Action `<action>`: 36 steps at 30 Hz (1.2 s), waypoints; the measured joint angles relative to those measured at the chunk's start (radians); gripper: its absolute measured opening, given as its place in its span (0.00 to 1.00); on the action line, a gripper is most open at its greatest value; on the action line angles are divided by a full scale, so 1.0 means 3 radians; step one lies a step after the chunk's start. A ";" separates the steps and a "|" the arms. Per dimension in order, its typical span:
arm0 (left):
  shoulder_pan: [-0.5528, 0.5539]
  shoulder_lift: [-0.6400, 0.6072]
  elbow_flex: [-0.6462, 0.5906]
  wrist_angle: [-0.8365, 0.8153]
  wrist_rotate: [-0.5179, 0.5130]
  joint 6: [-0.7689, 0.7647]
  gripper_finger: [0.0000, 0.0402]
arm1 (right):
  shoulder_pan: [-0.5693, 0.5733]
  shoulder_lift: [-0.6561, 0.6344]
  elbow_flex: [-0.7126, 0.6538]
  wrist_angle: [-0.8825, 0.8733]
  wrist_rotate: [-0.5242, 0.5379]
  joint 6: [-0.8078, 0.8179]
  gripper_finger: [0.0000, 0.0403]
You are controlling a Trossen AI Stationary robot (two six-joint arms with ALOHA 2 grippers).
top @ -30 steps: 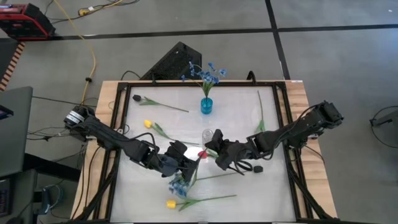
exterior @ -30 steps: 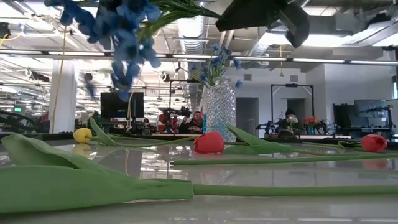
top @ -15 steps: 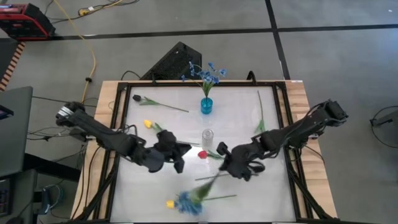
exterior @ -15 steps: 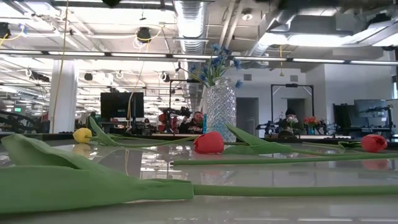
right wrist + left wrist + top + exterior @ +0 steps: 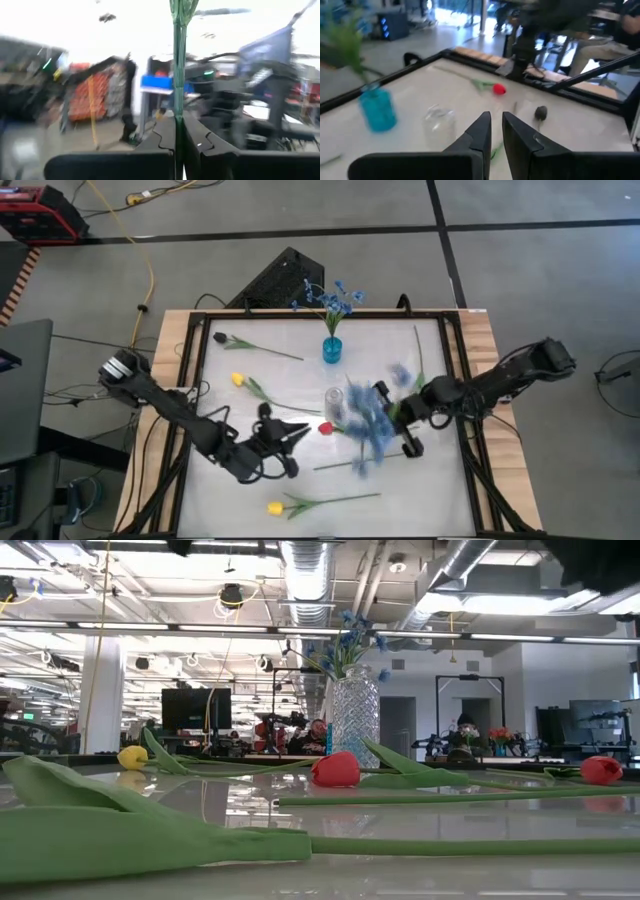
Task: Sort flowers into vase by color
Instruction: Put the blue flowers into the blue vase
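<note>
My right gripper is right of the table's middle, shut on a bunch of small blue blossoms that shows blurred in the high view. Its green stem runs up between the fingers in the right wrist view. My left gripper is left of the middle, a narrow gap between its fingertips, holding nothing. The blue vase stands near the far edge with blue flowers in it. A red tulip lies on the table between the grippers. My right gripper pinches the blue bunch's green stem between its two fingers. The stem crosses the fingers and stands out beyond them. The flower is lifted clear of the table, and the blossoms lie toward the table's middle from the gripper.
A clear glass vase stands mid-table. Lying about are two yellow tulips, a dark bloom on its stem, a loose green stem, a small dark object and a long stem by the right edge.
The left gripper has stayed shut and risen a little. The right gripper, still shut on the stem, has moved toward the right edge. The bunch has swung from the near edge up toward the middle.
</note>
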 joint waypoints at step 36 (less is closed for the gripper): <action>0.0424 0.0926 0.0091 0.2486 0.1247 0.1423 0.52 | 0.0311 0.1395 0.0581 0.1238 0.0984 0.0269 0.09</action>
